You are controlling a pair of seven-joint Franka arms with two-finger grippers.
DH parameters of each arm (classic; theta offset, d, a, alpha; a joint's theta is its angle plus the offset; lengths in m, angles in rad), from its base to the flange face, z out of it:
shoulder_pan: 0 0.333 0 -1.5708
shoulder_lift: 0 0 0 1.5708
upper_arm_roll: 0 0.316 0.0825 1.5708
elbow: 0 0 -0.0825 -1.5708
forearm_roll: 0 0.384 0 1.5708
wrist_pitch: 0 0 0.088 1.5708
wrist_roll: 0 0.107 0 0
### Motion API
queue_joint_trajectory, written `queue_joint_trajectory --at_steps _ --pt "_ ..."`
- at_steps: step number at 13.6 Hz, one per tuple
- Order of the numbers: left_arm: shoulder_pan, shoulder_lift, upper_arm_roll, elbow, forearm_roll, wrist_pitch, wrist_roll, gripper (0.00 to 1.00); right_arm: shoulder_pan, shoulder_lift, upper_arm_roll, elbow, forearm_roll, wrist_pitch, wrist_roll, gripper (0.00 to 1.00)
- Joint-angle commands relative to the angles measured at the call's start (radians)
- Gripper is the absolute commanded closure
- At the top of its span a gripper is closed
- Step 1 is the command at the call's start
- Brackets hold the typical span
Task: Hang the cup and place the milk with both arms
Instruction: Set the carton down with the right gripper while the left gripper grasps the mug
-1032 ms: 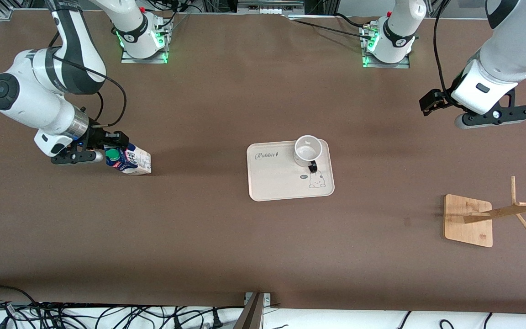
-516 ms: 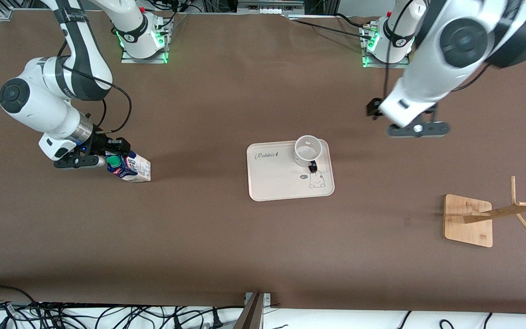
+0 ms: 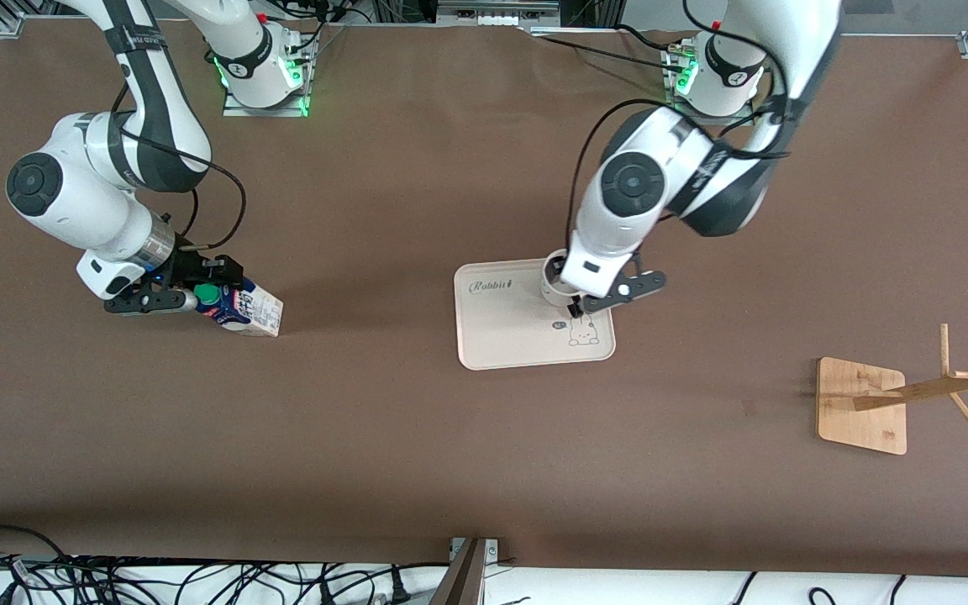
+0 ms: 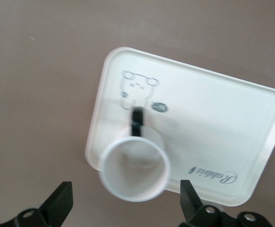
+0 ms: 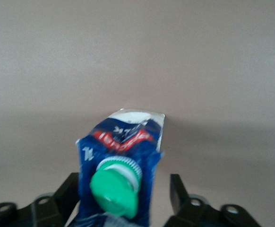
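The white cup (image 3: pixel 549 277) stands upright on a cream tray (image 3: pixel 501 336), with its black handle (image 3: pixel 574 309) toward the front camera. My left gripper (image 3: pixel 575 296) hangs open just above it. In the left wrist view the cup (image 4: pixel 134 168) sits between the spread fingertips (image 4: pixel 62 201) of the left gripper (image 4: pixel 126 203). The blue and white milk (image 3: pixel 244 309) with a green cap (image 3: pixel 208 294) stands on the table toward the right arm's end. My right gripper (image 3: pixel 205 290) is open around its top. In the right wrist view the right gripper (image 5: pixel 123 194) straddles the milk (image 5: pixel 123 142).
A wooden cup rack (image 3: pixel 862 403) with a pegged pole stands toward the left arm's end of the table, nearer the front camera than the tray. Cables lie along the table's front edge.
My left arm has swung from the left arm's end of the table to over the cup. My right gripper and the milk have shifted slightly nearer the front camera.
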Motion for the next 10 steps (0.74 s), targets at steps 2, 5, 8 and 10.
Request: queue_joint_trajectory --at_steps 2,5,8,10 --pt "-0.042 0.096 0.001 0.009 0.117 0.121 -0.067 0.00 0.005 -0.011 -0.007 0.093 -0.015 -0.117 -0.014 0.00" --pt "-0.066 0.143 0.001 0.008 0.119 0.145 -0.084 0.00 0.006 -0.054 -0.005 0.181 -0.039 -0.262 -0.012 0.00" --pt "-0.098 0.174 0.007 0.018 0.120 0.149 -0.198 0.51 0.006 -0.125 0.001 0.280 -0.106 -0.447 -0.014 0.00" --pt "-0.098 0.174 0.007 0.029 0.128 0.149 -0.205 0.87 0.008 -0.131 0.004 0.388 -0.109 -0.593 -0.008 0.00"
